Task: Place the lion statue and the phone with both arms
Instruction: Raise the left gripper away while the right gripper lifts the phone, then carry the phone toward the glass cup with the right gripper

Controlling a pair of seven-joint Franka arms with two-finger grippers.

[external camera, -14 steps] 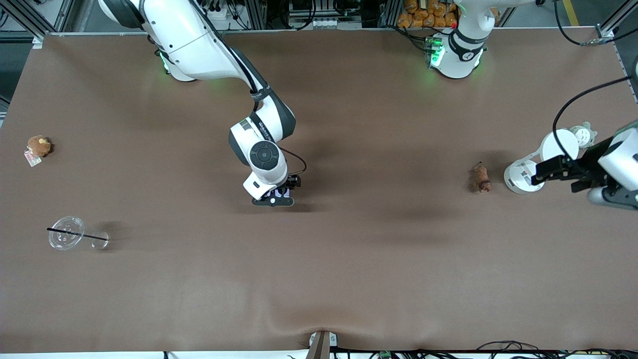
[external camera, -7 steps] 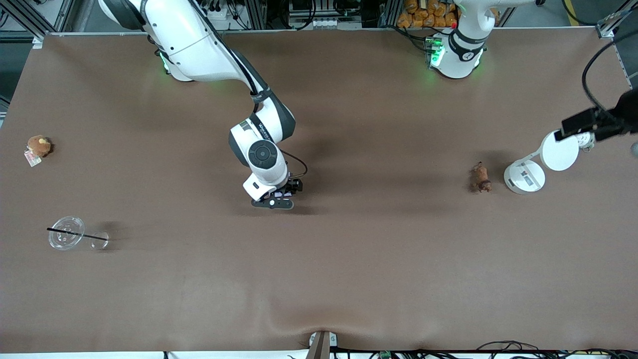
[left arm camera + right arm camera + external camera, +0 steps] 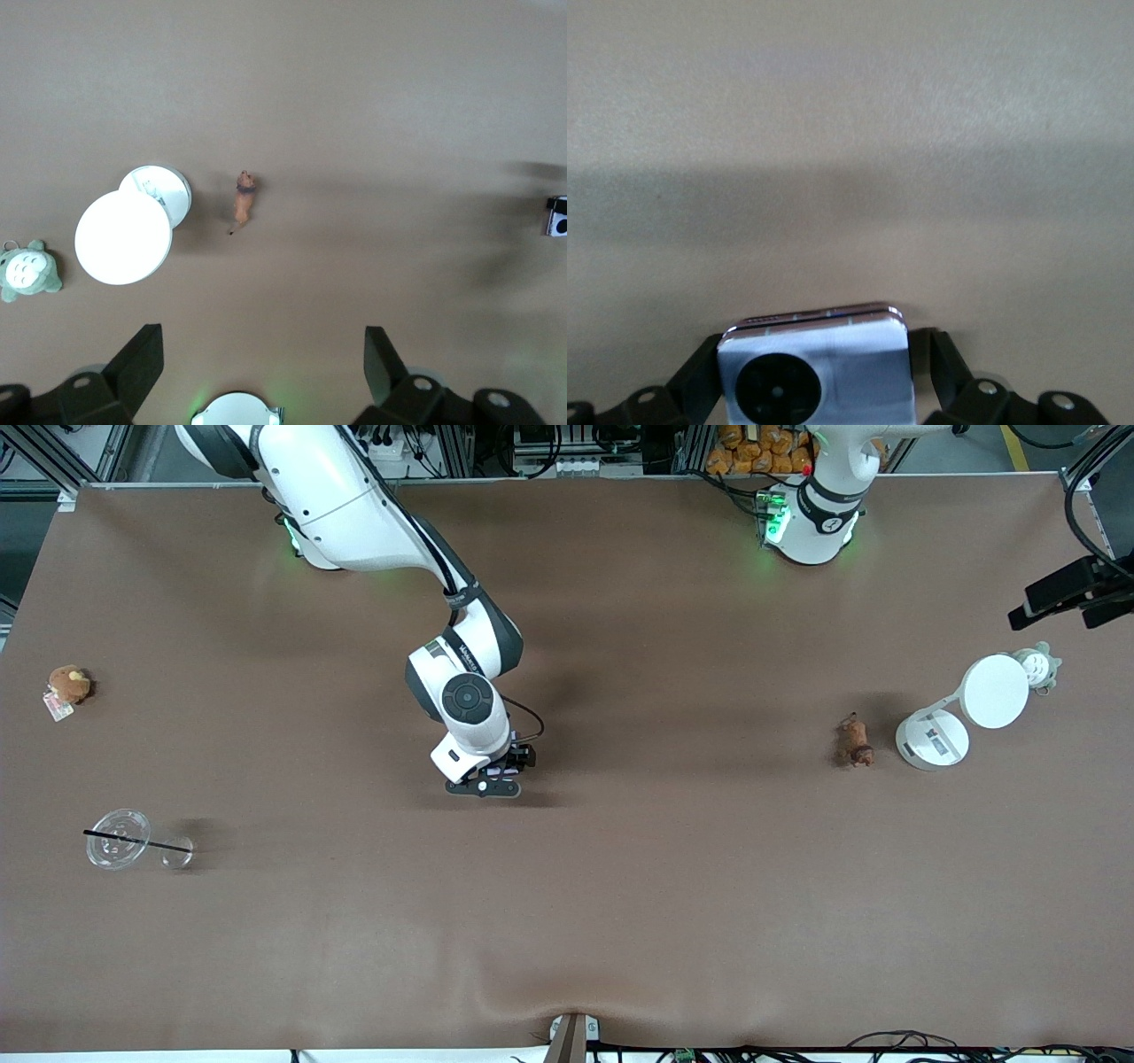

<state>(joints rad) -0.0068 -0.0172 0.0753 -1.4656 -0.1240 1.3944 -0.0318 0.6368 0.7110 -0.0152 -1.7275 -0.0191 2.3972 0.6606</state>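
Observation:
The lion statue (image 3: pixel 855 742), a tiny reddish-brown figurine, lies on the brown table beside the white lamp's base, toward the left arm's end; it also shows in the left wrist view (image 3: pixel 244 197). My left gripper (image 3: pixel 1059 593) is open and empty, high over the table's edge past the lamp; its dark fingers (image 3: pixel 142 363) stand wide apart around the gripper's middle (image 3: pixel 263 359). My right gripper (image 3: pixel 485 782) is low over the table's middle, open at the phone (image 3: pixel 815 372), pale lilac-white with a round black camera circle. A bit of the phone shows in the front view (image 3: pixel 498 767).
A white round-based lamp (image 3: pixel 935 737) (image 3: pixel 122 237) stands by the lion, with a small green-white plush (image 3: pixel 1036 666) (image 3: pixel 27 270) beside its head. A tan plush toy with a tag (image 3: pixel 69 684) and a clear cup with a black straw (image 3: pixel 120 849) lie toward the right arm's end.
My left gripper has risen and drawn away from over the lamp toward the table's edge. The right gripper at the phone has hardly moved. The lion has not moved.

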